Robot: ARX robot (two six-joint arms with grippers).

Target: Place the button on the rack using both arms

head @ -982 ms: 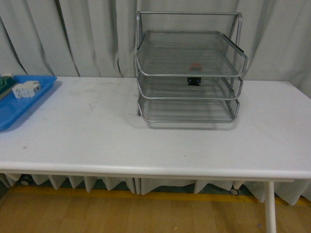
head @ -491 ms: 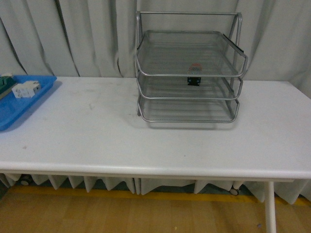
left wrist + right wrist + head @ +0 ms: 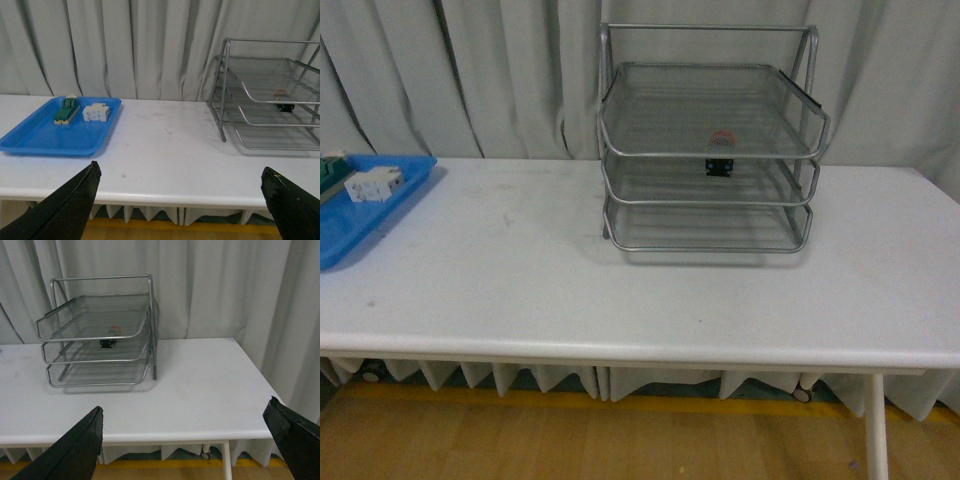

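The silver three-tier wire rack (image 3: 705, 155) stands at the back of the white table, right of centre. The button (image 3: 720, 166) rests on its middle tier near the front; its red cap shows through the top tier's mesh above its dark body. Neither arm appears in the front view. My left gripper (image 3: 179, 172) hangs open before the table's front edge, with the rack (image 3: 222, 90) and button (image 3: 285, 106) far off to one side. My right gripper (image 3: 185, 410) is open too, well back from the rack (image 3: 95, 338) and button (image 3: 106, 343). Both hold nothing.
A flat blue tray (image 3: 50, 137) lies at the table's left end, holding a white blocky component (image 3: 96, 112) and a green-and-cream one (image 3: 66, 110). Grey curtains hang behind the white table (image 3: 520, 280). The table's right edge (image 3: 260, 385) is near the right gripper.
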